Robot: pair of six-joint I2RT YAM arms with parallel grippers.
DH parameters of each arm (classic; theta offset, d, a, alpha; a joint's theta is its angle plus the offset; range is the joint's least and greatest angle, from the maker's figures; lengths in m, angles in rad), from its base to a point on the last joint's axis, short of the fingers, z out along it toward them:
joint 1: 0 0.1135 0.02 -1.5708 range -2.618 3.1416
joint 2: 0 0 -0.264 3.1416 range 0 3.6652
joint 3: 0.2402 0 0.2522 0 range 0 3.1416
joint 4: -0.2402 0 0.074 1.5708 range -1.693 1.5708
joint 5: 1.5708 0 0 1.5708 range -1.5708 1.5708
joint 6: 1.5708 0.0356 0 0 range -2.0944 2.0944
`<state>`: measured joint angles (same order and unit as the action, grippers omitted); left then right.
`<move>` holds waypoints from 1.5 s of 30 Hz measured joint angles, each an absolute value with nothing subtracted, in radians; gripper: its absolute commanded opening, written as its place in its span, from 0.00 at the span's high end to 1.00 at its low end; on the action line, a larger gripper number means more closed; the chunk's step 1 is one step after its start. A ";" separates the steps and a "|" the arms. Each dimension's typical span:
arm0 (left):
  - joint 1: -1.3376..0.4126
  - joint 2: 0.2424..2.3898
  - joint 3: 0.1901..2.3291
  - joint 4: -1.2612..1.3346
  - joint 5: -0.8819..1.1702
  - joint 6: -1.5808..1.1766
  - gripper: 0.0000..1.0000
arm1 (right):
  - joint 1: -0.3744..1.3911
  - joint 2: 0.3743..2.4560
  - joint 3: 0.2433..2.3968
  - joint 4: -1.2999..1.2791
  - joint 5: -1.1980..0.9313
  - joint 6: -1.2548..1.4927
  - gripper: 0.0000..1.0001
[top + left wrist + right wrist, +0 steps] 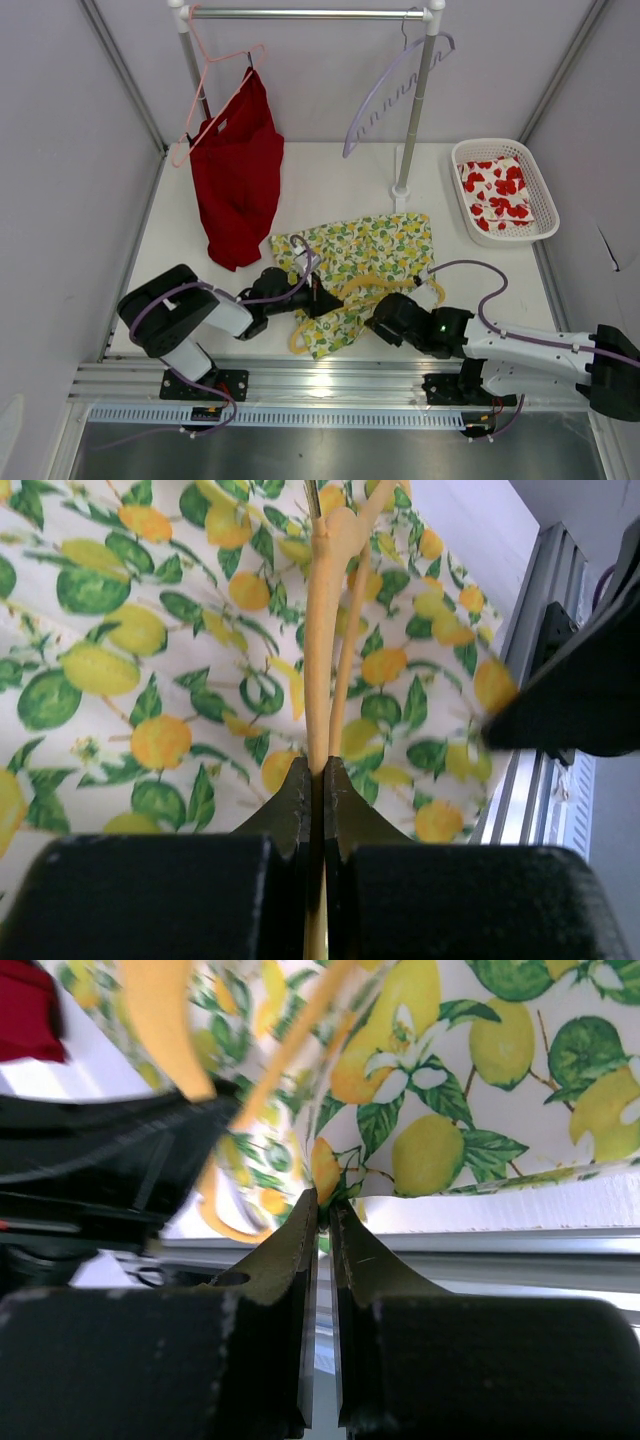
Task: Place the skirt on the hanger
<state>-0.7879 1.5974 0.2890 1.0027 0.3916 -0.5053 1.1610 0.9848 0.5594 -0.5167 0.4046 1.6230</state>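
Hanger [322,660] clamped in left gripper [320,767], edge of skirt [450,1110] on table [330,180] pinched in right gripper [323,1207]

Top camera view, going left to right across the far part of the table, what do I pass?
red garment → lavender hanger → basket, with the flowered cloth inside it
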 measured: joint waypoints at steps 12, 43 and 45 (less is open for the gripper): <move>-0.703 1.637 0.366 0.973 0.415 -0.477 1.00 | 1.285 0.979 0.451 -0.545 0.401 1.679 1.00; -0.637 1.460 0.422 0.788 0.498 -0.389 1.00 | 1.182 0.932 0.345 -0.485 0.314 1.549 0.95; -0.636 1.424 0.422 0.753 0.496 -0.383 1.00 | 1.180 0.928 0.346 -0.490 0.316 1.539 0.94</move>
<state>-0.6365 1.4242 0.4221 0.7528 0.4961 -0.3828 1.1797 0.9283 0.3458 -0.4904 0.3157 1.5394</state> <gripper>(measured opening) 0.025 0.086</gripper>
